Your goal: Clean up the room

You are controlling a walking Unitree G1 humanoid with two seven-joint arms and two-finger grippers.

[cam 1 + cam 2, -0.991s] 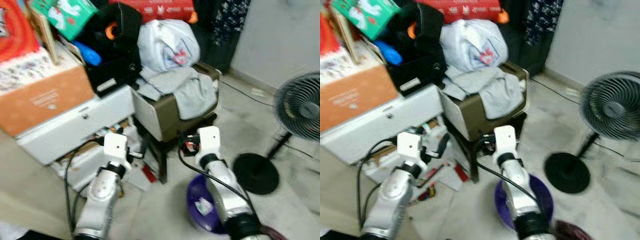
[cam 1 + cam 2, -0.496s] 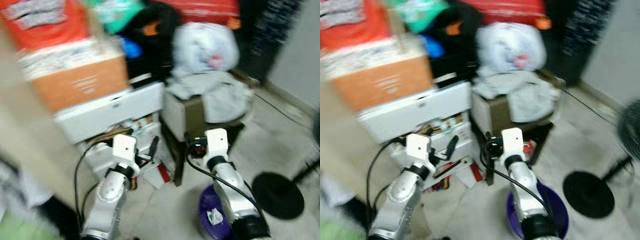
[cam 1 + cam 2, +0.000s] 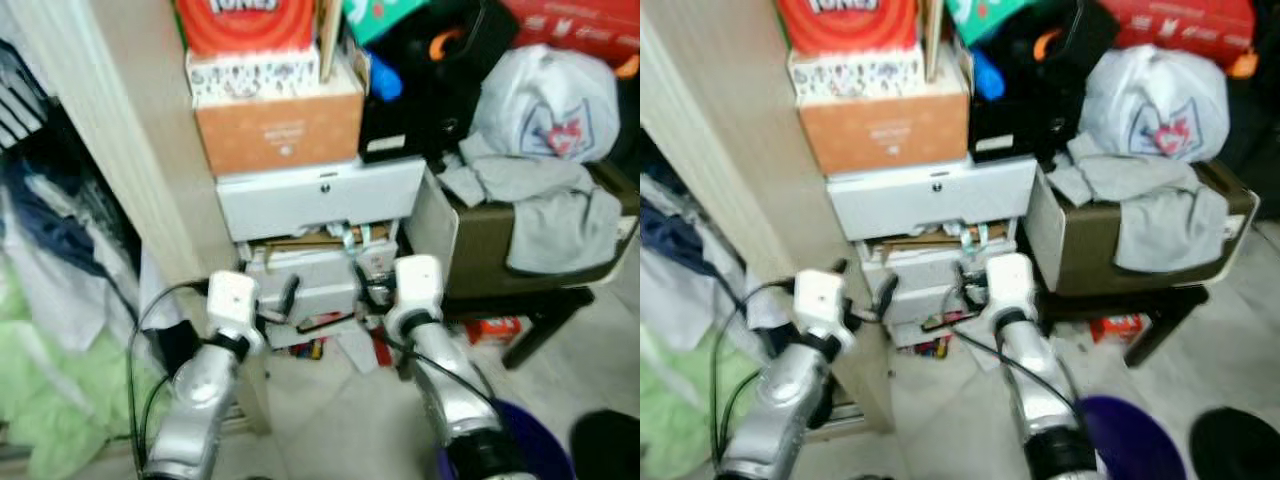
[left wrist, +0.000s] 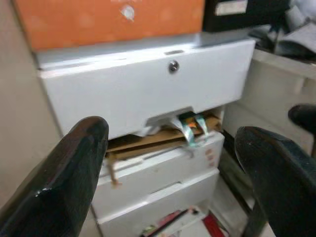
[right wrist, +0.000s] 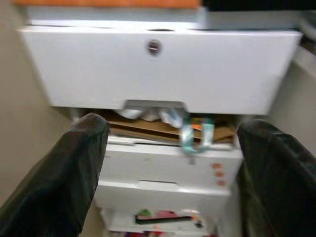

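While both arms are raised toward the white drawer unit (image 3: 320,200), neither carries anything. That unit serves as the landmark. Its top drawer, marked by a small round lock (image 4: 173,65), sits partly open, and brown cardboard and a strip of green tape (image 5: 195,136) bulge from the gap beneath it, which suggests an overfilled second drawer that cannot shut.

The left tool (image 4: 173,163) faces the drawer fronts with its two black fingers spread wide and nothing between them. The right tool (image 5: 173,163) points at the same fronts, likewise released and unloaded. Both hang short of the unit without touching it, a pose that fits approach rather than grasp.

On top of the unit rests an orange carton (image 3: 280,130), with a patterned box and a red box stacked above; a black bag (image 3: 440,90) lies on the unit beside the carton. To the right of the unit stands an olive box on a dark stool (image 3: 520,240), draped with grey cloth and topped by a white bag (image 3: 545,100). On the floor at the unit's foot lies loose clutter, red and multicoloured small items (image 3: 320,335), which appears to be what needs tidying. A purple basin (image 3: 1135,440) sits on the floor nearer the robot, perhaps a receptacle. Left of the unit, past a beige partition, hang clothes.
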